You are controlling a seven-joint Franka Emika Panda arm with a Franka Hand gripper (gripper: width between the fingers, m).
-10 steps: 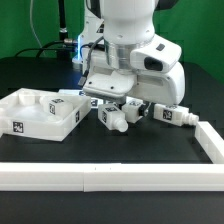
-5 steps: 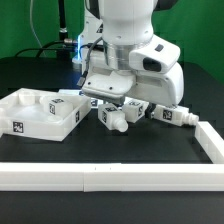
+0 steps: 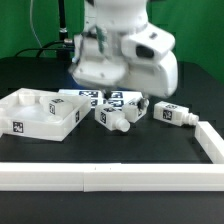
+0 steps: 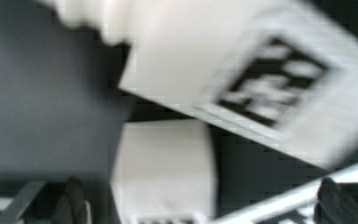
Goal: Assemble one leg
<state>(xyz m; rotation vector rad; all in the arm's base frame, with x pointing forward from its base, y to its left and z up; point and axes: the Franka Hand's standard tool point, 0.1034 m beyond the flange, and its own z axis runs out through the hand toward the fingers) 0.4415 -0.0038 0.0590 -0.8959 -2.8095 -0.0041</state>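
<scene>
Legs (image 3: 112, 118) lying close together, panel (image 3: 38, 118) just beside them, bare table (image 3: 120, 148) open before the rail (image 3: 100, 178)

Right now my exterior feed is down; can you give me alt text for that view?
A blurred white robot arm hangs over a cluster of small white tagged legs lying on a black table. A large white square panel sits at the exterior view's left, and a white rail borders the near edge and the view's right.

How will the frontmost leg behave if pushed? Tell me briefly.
The frontmost leg looks like solid moulded plastic, so probably stiff and light. It lies on its side; the blocky tagged body should resist rolling, though the round peg end may let it pivot. Its smooth surface against the black table may slide easily.
</scene>
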